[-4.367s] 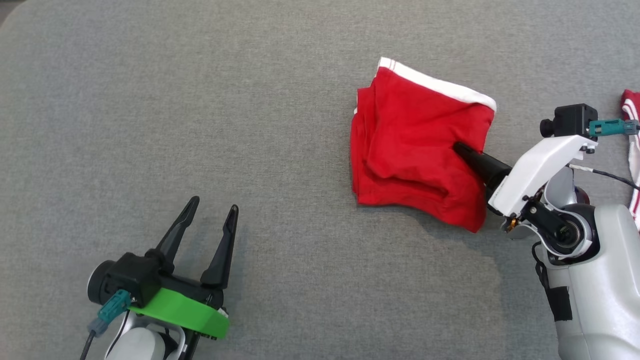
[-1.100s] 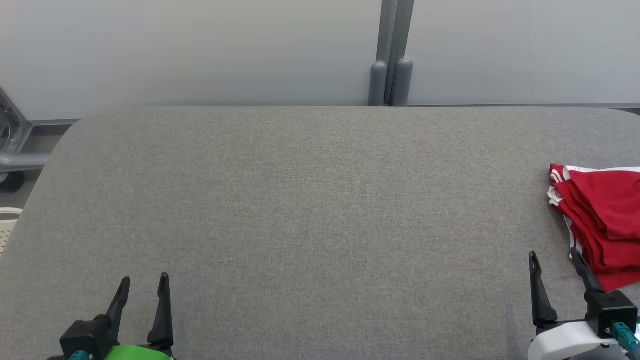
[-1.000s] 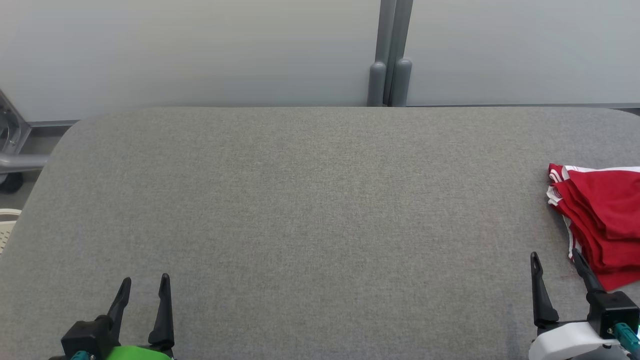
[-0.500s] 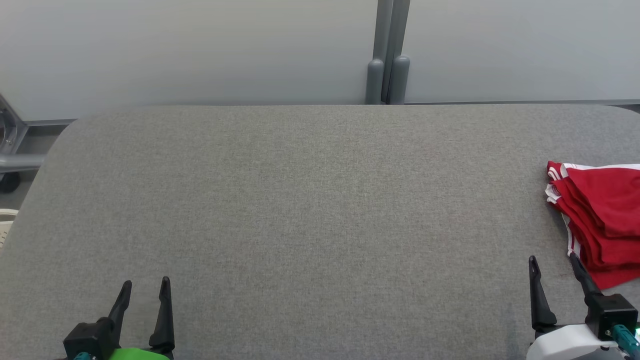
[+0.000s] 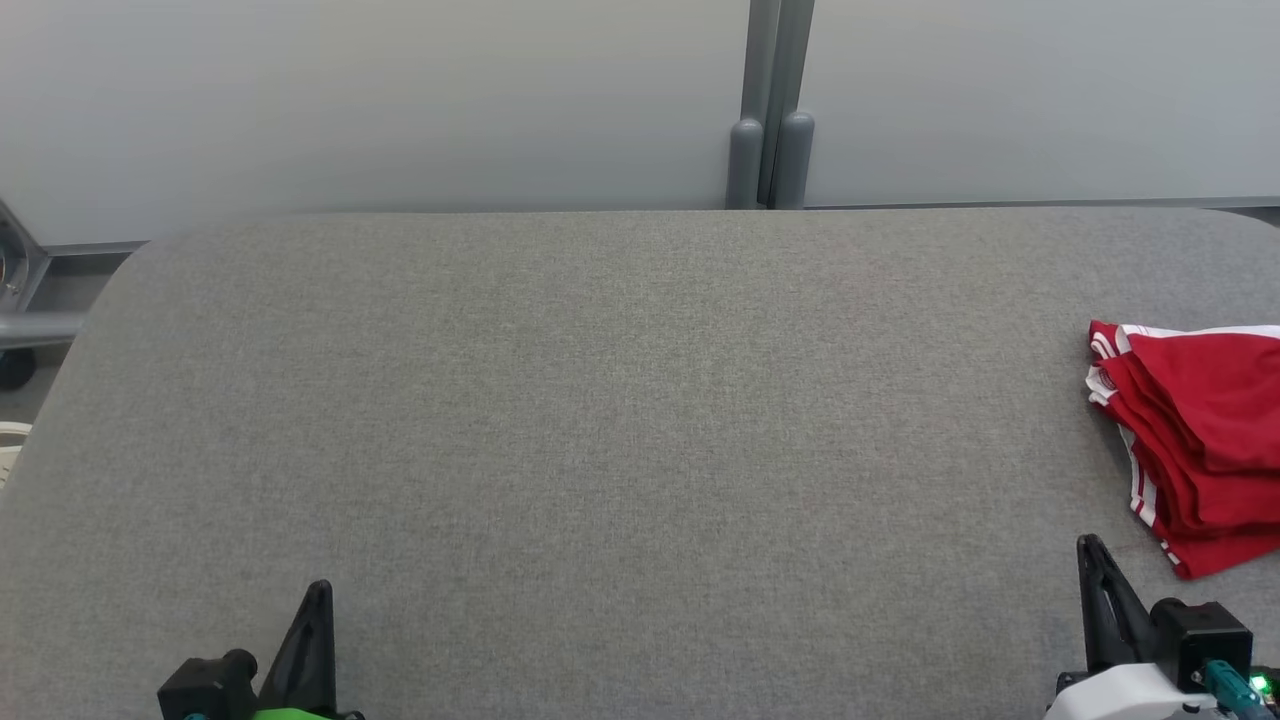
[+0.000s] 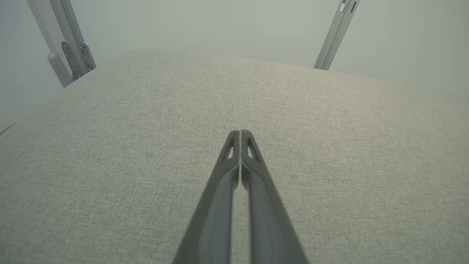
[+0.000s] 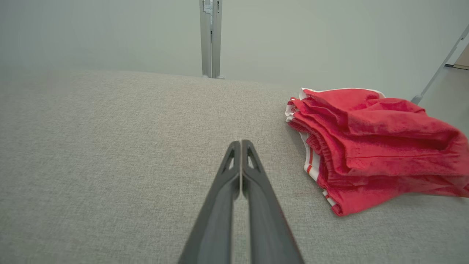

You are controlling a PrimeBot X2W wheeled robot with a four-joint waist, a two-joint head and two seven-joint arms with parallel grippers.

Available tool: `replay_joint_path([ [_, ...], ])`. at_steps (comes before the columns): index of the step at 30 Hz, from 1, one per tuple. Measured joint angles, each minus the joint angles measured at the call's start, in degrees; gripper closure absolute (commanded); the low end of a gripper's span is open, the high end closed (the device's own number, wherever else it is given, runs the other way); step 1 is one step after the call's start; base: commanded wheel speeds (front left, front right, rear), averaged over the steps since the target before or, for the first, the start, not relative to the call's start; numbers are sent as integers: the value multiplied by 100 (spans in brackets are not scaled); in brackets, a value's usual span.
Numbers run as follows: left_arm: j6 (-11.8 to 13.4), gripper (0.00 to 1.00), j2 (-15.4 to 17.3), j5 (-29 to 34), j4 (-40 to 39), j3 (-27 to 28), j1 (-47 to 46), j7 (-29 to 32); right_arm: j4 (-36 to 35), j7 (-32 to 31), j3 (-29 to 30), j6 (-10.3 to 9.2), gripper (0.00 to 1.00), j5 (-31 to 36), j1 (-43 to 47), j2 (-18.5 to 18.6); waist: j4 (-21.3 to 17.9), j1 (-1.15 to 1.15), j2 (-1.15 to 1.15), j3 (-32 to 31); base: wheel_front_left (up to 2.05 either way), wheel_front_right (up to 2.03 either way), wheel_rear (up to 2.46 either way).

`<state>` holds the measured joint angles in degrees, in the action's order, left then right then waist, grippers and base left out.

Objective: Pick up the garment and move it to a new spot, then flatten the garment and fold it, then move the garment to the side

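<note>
Right wrist view: garment (image 7: 366, 146) lies apart, right of right pincer (image 7: 240, 142).

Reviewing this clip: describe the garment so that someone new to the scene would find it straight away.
Start from the wide grey padded table in front of the pale wall. At its right edge, just beyond the shut right gripper, lies the garment, folded into layers. It is the one bright red thing there, with white trim.

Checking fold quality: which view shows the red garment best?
Right wrist view: the red garment lies nearly whole, with its stacked folds and white trim clear. The head view has the red garment cropped at its right edge. The left wrist view faces the grey table and the wall.
</note>
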<state>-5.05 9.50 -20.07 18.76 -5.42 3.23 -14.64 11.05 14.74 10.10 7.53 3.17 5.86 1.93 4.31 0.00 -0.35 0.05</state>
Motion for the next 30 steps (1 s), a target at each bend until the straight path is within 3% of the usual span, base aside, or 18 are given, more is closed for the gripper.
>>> replay_joint_path([
  [3,0,100,-43,-88,97,-8,2,53,133,-64,3,0,100,-88,0,-34,-6,0,0,0,0,0,0],
  [30,-57,100,-255,-2418,-33,394,-195,753,196,-717,-137,0,100,-3216,-317,-12,-98,0,0,3,0,0,0],
])
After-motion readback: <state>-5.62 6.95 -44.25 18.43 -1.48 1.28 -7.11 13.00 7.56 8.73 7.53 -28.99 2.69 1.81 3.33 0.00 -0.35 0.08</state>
